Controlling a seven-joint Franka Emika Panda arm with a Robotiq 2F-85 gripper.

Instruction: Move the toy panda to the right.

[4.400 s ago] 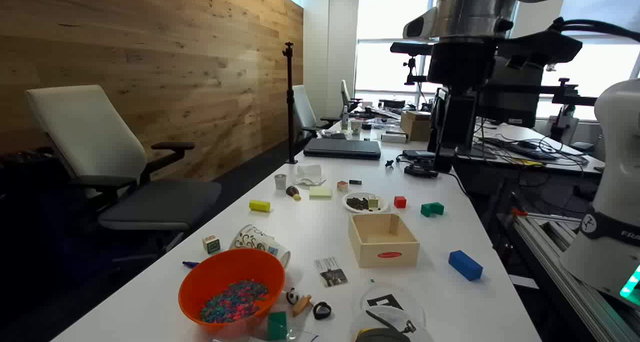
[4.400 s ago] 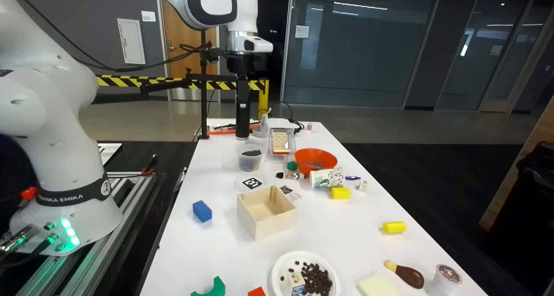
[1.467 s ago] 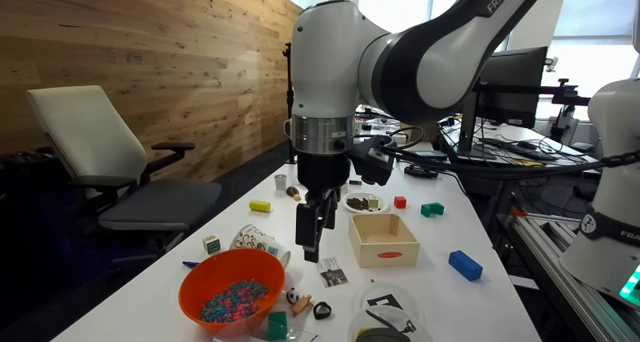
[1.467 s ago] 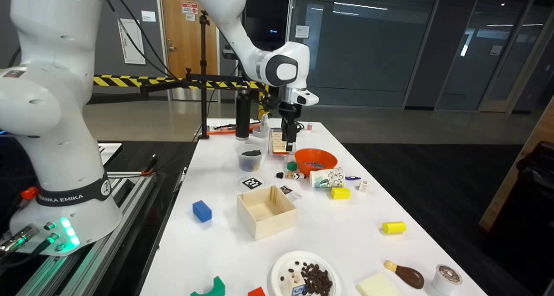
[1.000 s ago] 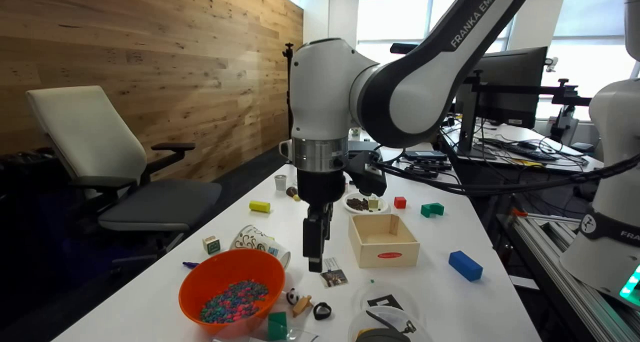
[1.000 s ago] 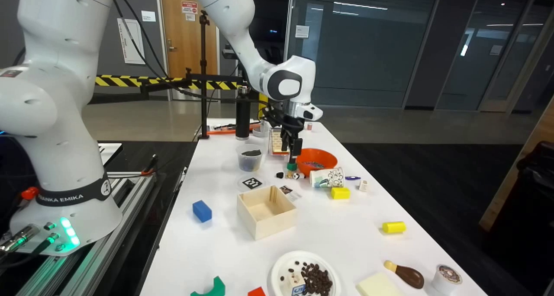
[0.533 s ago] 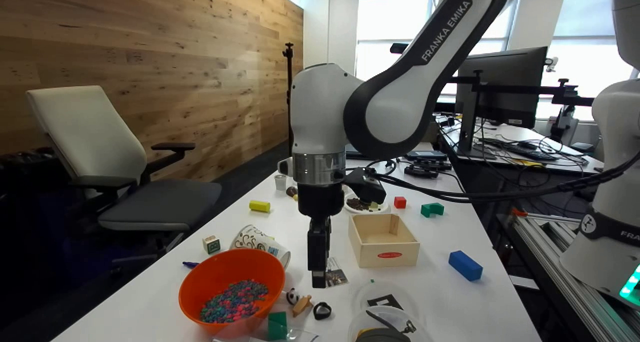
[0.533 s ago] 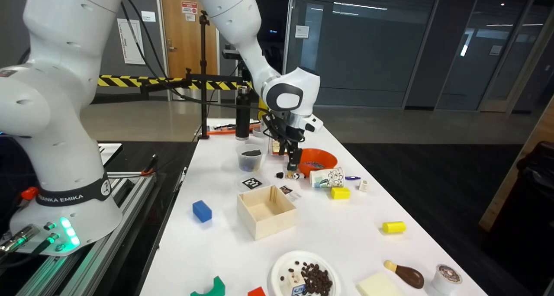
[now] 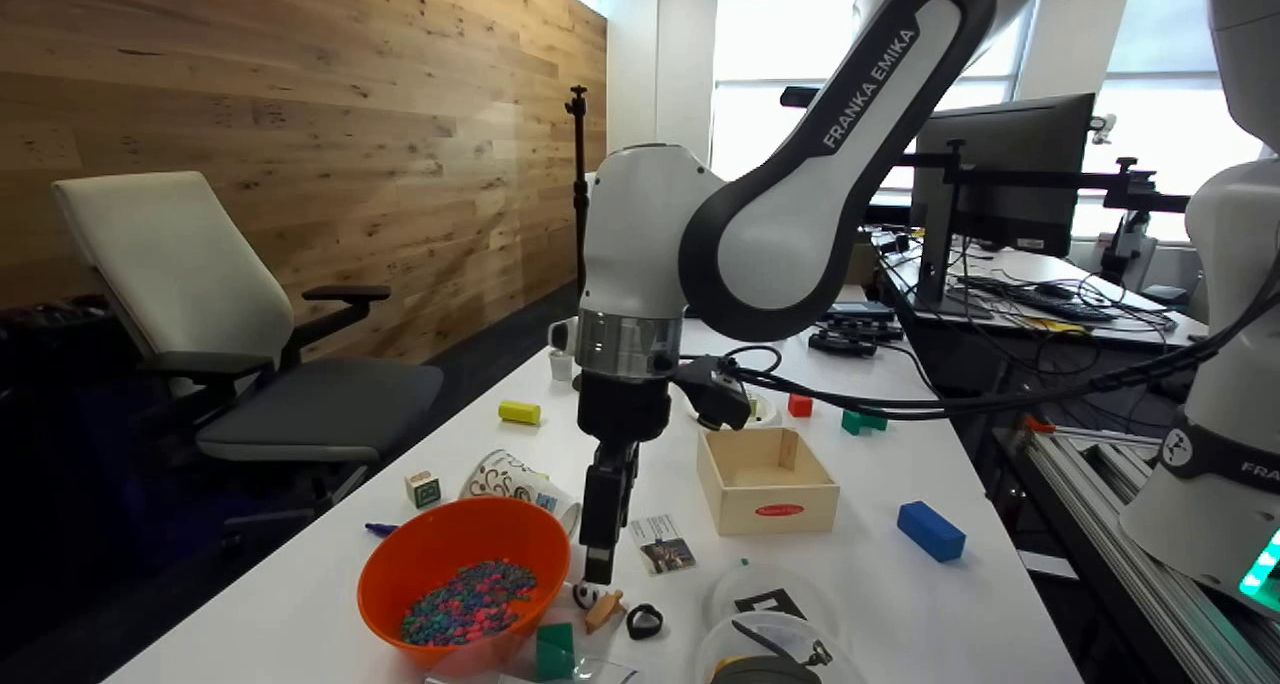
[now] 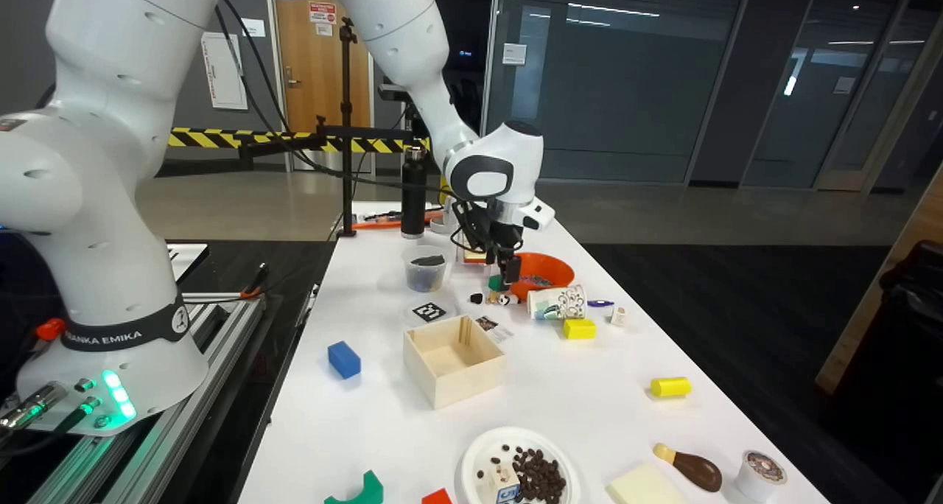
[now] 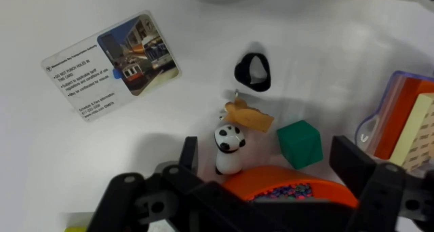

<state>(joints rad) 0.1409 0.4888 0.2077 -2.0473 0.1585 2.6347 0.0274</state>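
Gripper: in wrist view you see fingers spread wide, nothing held; both exterior views leave you unable to gauge the gap. Toy panda: on table, below the fingertips. Wrist view puts it between the 2 finger lines, nearer 1 finger, head pointing away from gripper; both exterior views give you only a small bit of it, just under the tips. Contact w/ orange bowl, part hidden by gripper: can't confirm. Green block: also between finger lines, nearer opp. finger.

Card, beyond the tips on panda's side: legible to you in wrist view only. Reads "DO NOT PUNCH HOLES IN THIS CARD", "May be confiscated for misuse", "www.mbta.com ©MBTA". Cream panel, past opp. finger: rows of dark marks, too small to read.

Arm, above gripper: "FRANKA EMIKA", per an exterior view. Base band, well apart from gripper: in an exterior view you get "ANKA EMIKA". Wooden box, near gripper: red oval label faces you in an exterior view only, script illegible.
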